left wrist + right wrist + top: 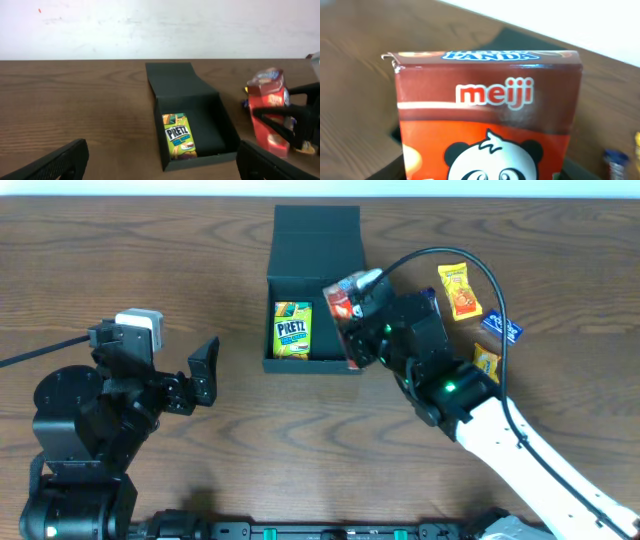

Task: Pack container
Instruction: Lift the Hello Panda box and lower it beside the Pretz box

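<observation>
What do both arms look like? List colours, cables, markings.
Left arm: all black, chunky joints, white-grey camera block at the wrist, black trailing cable, black two-finger tool. Right arm: white lower link, black wrist sections, small green light, black looping cable.

Bright, even light from above gives the wooden table a soft sheen and only faint shadows — the container reads matte and dark inside — while in the right wrist view the red snack box looms close and slightly soft against a blurred background.
</observation>
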You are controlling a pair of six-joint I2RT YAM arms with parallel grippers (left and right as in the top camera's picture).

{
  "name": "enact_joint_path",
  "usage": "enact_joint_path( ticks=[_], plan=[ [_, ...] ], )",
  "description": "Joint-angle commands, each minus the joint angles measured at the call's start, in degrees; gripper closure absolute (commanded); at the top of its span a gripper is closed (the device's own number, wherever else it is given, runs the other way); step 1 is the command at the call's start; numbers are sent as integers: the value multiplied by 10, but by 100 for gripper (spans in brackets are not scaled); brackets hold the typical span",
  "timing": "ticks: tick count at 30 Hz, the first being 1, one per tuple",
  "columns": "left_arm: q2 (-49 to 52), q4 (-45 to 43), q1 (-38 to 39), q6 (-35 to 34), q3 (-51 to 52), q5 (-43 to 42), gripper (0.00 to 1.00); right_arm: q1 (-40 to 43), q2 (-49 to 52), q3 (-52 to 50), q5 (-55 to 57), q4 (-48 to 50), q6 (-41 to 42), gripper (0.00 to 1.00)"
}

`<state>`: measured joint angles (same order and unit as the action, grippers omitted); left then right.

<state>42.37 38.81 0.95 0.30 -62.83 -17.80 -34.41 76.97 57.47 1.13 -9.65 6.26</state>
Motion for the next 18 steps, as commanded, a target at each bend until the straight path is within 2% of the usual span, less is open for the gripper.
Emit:
enact_joint_path(
  ticks=[1, 8, 18],
  plan=[
    [-1, 1, -3, 10, -9, 2, 5, -11, 33, 8, -5, 34, 109, 47],
    [-1, 11, -3, 10, -9, 2, 5, -13, 128, 14, 12, 109, 174, 50],
    [-1, 19, -3, 10, -9, 2, 5, -12, 256, 77, 56, 117, 175, 46]
  ],
)
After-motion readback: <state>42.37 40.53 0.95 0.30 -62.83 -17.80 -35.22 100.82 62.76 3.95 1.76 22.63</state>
